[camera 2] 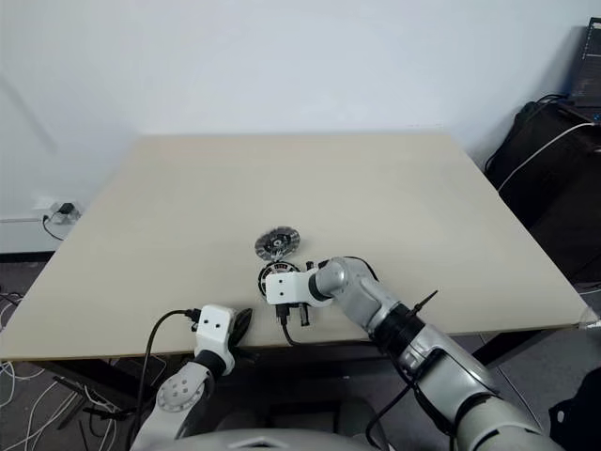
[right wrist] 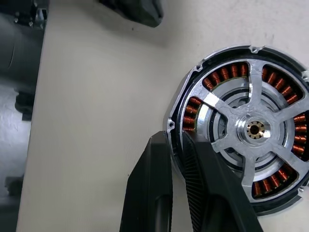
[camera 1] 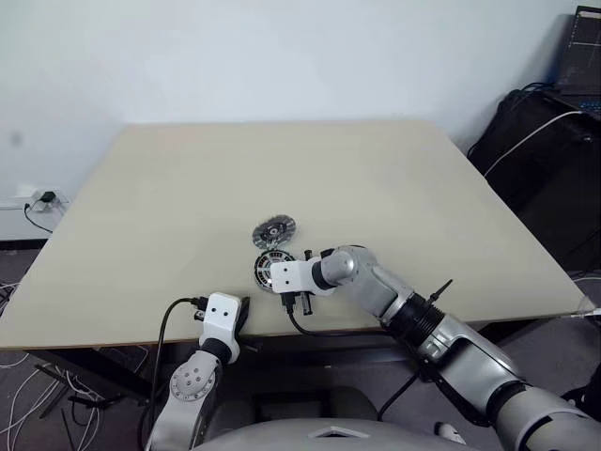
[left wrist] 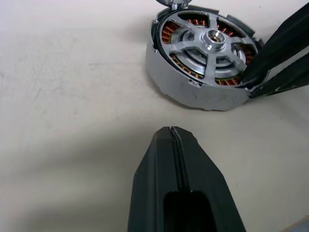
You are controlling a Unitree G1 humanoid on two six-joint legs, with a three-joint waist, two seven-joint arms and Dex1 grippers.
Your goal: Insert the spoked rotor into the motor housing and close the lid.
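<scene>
The spoked rotor [right wrist: 253, 128] is a silver wheel with a central hub. It sits in the motor housing [right wrist: 224, 75], whose copper windings show between the spokes. The pair rests on the table near its front edge [camera 1: 269, 268]. My right gripper [right wrist: 175, 137] reaches in from the right and is shut on the rotor's dark rim, one finger outside it and one inside. The lid [camera 1: 274, 229], a grey disc with a dark ring, lies just beyond them. My left gripper [left wrist: 171, 130] is shut and empty, a short way in front of the rotor [left wrist: 212, 41], at the table's front edge [camera 1: 241, 315].
The beige table [camera 1: 282, 169] stretches wide behind the parts. A black cable [camera 1: 315, 331] from my right wrist runs along the front edge. Black bags [camera 1: 545, 160] and a laptop stand off the table's right side.
</scene>
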